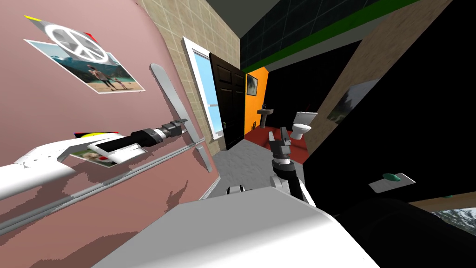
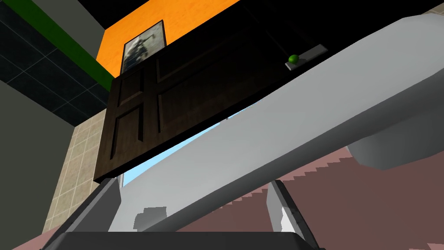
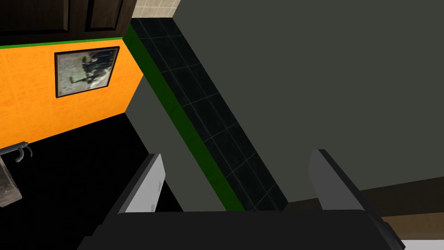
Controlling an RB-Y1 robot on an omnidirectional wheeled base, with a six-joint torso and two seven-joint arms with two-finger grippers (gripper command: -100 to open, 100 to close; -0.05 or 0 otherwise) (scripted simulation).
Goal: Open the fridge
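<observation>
The fridge has a dull pink front (image 1: 69,200) that fills the left of the head view. A seam runs between its two doors, and a long grey handle (image 1: 174,100) stands on the upper door. My left gripper (image 1: 185,126) reaches across the door to the lower end of that handle. In the left wrist view the grey handle (image 2: 282,126) runs between the two open fingers (image 2: 106,204), close to the gripper's body, with the pink door (image 2: 381,204) behind it. My right gripper (image 1: 280,138) hangs in front of me, away from the fridge, open (image 3: 236,182) and holding nothing.
Photos and a peace-sign magnet (image 1: 88,65) are stuck on the fridge. Beyond it are a window (image 1: 204,88), a dark panelled door (image 1: 230,100), and a room with a sink (image 1: 265,114) and a toilet (image 1: 303,123). A black area lies to the right.
</observation>
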